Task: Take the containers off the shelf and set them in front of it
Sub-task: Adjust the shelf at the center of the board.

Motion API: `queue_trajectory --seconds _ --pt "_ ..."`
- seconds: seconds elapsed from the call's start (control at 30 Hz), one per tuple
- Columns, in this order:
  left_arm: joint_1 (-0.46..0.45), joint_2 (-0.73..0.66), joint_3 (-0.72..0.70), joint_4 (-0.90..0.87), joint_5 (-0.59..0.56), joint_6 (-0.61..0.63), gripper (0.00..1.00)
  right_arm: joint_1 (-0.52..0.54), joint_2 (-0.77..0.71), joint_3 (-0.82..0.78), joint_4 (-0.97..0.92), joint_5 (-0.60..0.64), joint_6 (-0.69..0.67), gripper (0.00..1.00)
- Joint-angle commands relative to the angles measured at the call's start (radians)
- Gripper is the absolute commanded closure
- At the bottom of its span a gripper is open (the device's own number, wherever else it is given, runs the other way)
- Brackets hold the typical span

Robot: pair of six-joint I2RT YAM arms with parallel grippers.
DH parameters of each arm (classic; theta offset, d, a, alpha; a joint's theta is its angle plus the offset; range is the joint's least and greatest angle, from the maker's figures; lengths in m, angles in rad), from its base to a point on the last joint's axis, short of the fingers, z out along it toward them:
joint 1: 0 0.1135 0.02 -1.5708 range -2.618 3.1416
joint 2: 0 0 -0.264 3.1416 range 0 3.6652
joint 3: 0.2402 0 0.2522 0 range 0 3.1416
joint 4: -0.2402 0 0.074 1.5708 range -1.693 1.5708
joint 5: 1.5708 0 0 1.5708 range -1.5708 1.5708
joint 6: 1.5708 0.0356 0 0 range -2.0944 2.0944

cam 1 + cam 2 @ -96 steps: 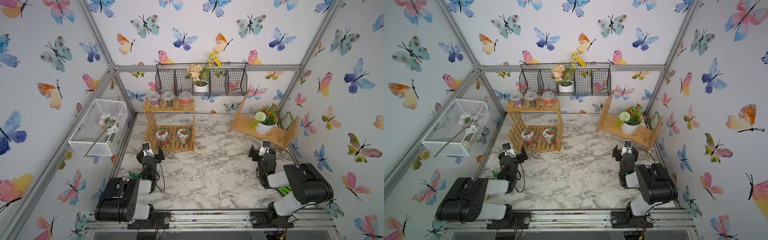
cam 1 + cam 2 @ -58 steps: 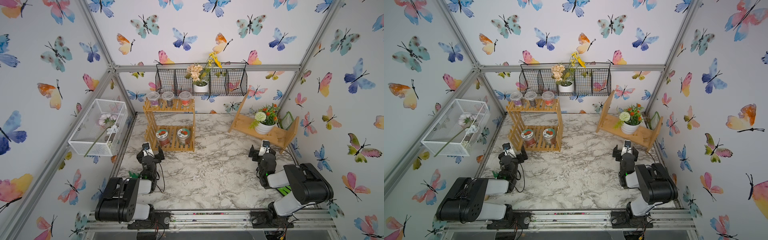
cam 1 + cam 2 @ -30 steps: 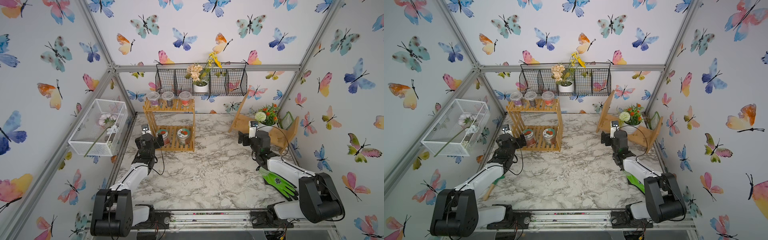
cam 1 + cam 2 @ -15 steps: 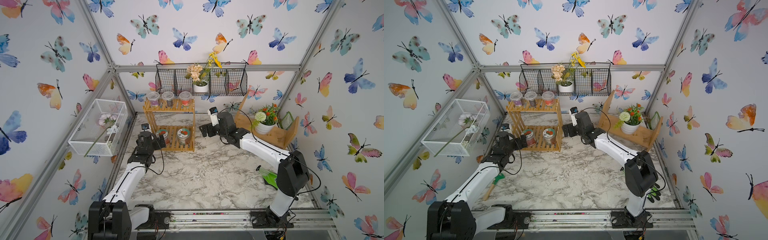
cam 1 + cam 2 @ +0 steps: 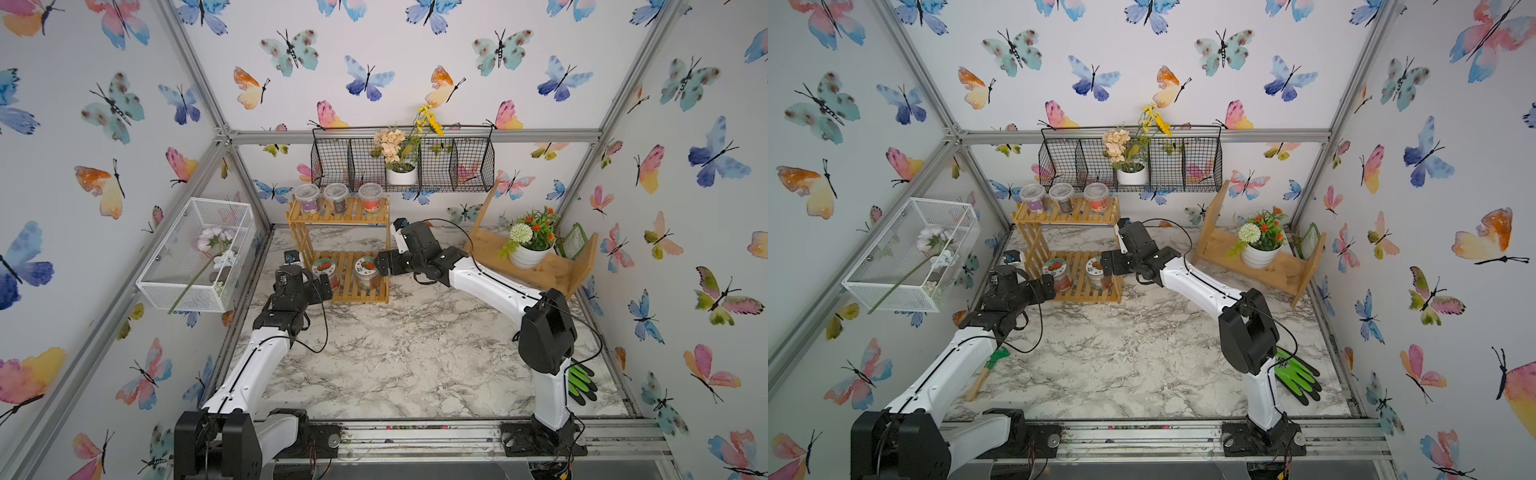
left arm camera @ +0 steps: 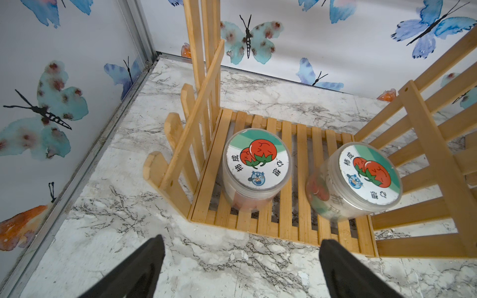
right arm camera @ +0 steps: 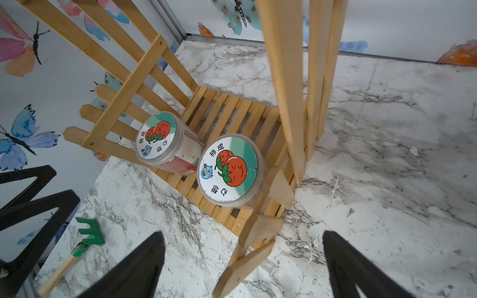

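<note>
Left tool (image 6: 242,240) and right tool (image 7: 242,233) spread wide, empty, facing the jars (image 6: 256,165).

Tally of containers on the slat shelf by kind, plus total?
Cups, top tier: 3
Jars, bottom tier: 2
Total: 5, all on the shelf

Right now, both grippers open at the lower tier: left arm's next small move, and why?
Probably ease the left gripper forward around the left jar: its jaws stand open just short of the shelf, lined up with that upright jar.
</note>
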Motion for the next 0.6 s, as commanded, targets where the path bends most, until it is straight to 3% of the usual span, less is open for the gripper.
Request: queue_trajectory --seconds 0.0,0.2,0.57 --pt "0.003 0.017 0.036 -0.02 0.015 0.009 0.0 0.02 0.072 0.1 -0.089 0.064 0.059 0.05" --pt "0.003 0.033 0.043 -0.019 0.015 0.006 0.0 0.023 0.148 0.185 -0.159 0.131 0.093 0.15" --pt "0.004 0.051 0.045 -0.02 0.006 0.005 0.0 0.024 0.171 0.174 -0.177 0.209 0.104 0.34"
